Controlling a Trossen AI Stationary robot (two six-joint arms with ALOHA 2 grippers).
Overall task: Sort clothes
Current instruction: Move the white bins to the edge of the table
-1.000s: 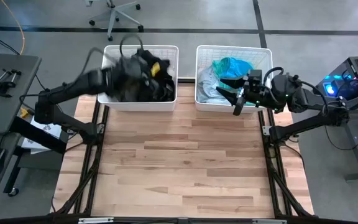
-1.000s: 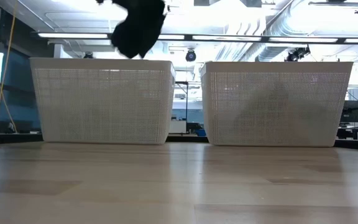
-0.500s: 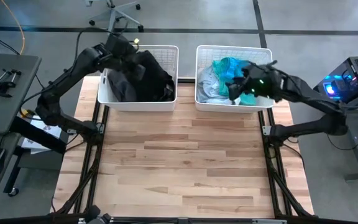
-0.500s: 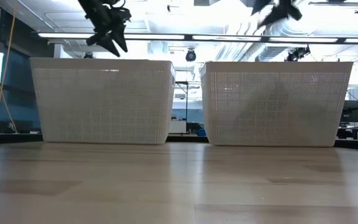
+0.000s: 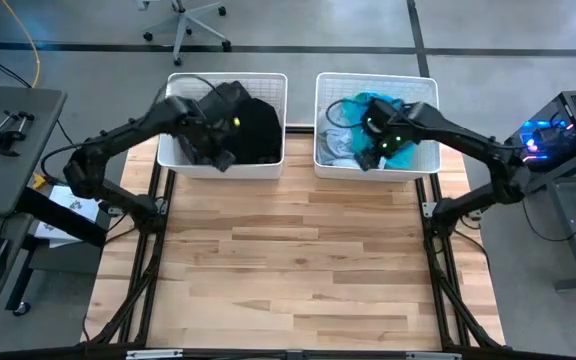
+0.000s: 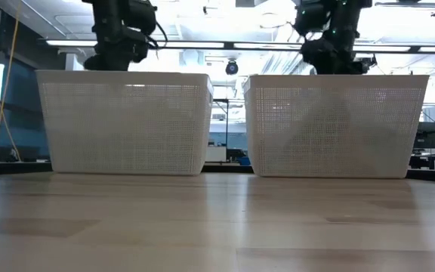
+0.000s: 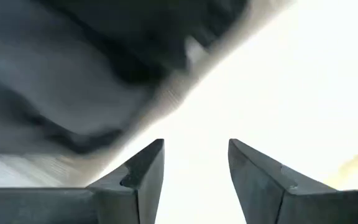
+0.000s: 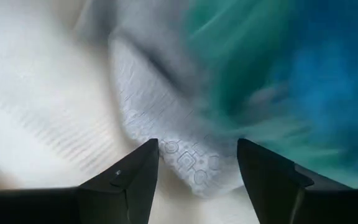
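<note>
The clothes lie in two white bins at the table's far edge. Dark grey and black garments (image 5: pixel 253 125) fill the left bin (image 5: pixel 224 170). Teal (image 5: pixel 380 103), bright blue (image 8: pixel 328 93) and pale patterned (image 8: pixel 166 124) garments lie in the right bin (image 5: pixel 378 171). My left gripper (image 5: pixel 218 152) hangs open over the left bin's near part, with dark cloth (image 7: pixel 73 74) beyond its fingers and nothing between them. My right gripper (image 5: pixel 368 152) stands open over the right bin, its fingers just above the pale cloth.
The bins stand side by side with a narrow gap between them, their mesh walls (image 6: pixel 123 125) (image 6: pixel 334 125) rising from the table. The wooden tabletop (image 5: pixel 288 260) lies in front of them. Beyond the table are a desk (image 5: pixel 8 130) on the left and an office chair.
My left gripper has opened and let go of the black garment it held above the left bin. The garment has fallen into that bin. The gripper then came down over the bin's near part. My right gripper has come down from high above the right bin's left part, shifting slightly to the right.
</note>
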